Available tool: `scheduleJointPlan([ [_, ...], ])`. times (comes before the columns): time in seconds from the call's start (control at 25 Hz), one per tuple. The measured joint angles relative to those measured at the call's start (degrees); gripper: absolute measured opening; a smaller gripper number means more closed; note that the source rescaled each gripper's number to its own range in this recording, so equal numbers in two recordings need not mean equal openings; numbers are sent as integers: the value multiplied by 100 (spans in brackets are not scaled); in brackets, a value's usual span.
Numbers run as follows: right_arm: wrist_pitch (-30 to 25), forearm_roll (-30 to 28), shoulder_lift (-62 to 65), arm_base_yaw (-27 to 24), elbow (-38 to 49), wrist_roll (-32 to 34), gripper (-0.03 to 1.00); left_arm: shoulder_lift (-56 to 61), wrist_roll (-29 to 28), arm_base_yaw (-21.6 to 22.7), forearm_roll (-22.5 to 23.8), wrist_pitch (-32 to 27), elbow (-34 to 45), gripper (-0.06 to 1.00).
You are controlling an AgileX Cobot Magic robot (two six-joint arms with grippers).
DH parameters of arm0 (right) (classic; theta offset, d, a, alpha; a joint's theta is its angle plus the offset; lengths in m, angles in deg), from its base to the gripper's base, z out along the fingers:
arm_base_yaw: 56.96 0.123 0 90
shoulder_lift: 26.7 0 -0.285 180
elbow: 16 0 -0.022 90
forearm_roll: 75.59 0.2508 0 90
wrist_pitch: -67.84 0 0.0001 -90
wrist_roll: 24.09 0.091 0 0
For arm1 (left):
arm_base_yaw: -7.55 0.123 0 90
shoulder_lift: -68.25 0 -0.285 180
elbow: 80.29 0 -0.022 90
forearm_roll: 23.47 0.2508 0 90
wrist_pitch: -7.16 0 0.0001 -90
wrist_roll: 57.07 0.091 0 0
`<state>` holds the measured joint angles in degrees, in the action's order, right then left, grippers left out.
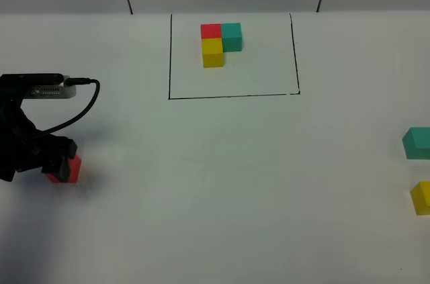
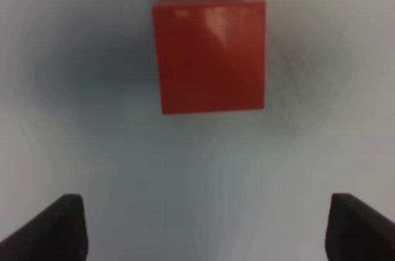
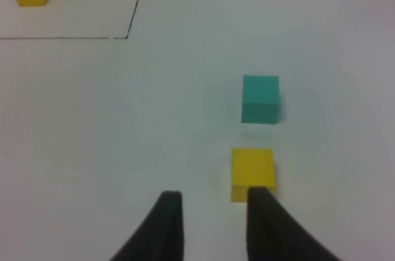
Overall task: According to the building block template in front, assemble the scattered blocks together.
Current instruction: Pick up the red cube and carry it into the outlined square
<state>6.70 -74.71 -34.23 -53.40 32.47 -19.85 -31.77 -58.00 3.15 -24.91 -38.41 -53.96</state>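
Block, red, ahead of left hand

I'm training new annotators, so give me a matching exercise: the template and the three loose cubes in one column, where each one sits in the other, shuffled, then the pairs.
Things
1. template
2. loose red cube
3. loose teal cube
4. loose yellow cube

Places
A. right edge of the high view, nearer the frame
B. inside the black frame
C. just ahead of the open left gripper
D. right edge of the high view, farther from the frame

Pairs: 1-B, 2-C, 3-A, 4-D
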Motion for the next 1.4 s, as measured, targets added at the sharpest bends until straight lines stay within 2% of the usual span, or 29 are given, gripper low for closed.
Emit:
scheduleJointPlan([
  [0.2,0,0,0,0,0,0,0,-36,-115,277,143,231,0,78],
  [0.32,0,0,0,0,0,0,0,-153,-164,300,143,457,0,78],
  [0.56,0,0,0,0,0,0,0,-357,-149,236,15,811,-10,78],
  [0.92,0,0,0,0,0,0,0,-362,-156,-37,-81,884,-10,78],
  [1.4,0,0,0,0,0,0,0,-887,-375,-56,-81,1057,-10,78],
])
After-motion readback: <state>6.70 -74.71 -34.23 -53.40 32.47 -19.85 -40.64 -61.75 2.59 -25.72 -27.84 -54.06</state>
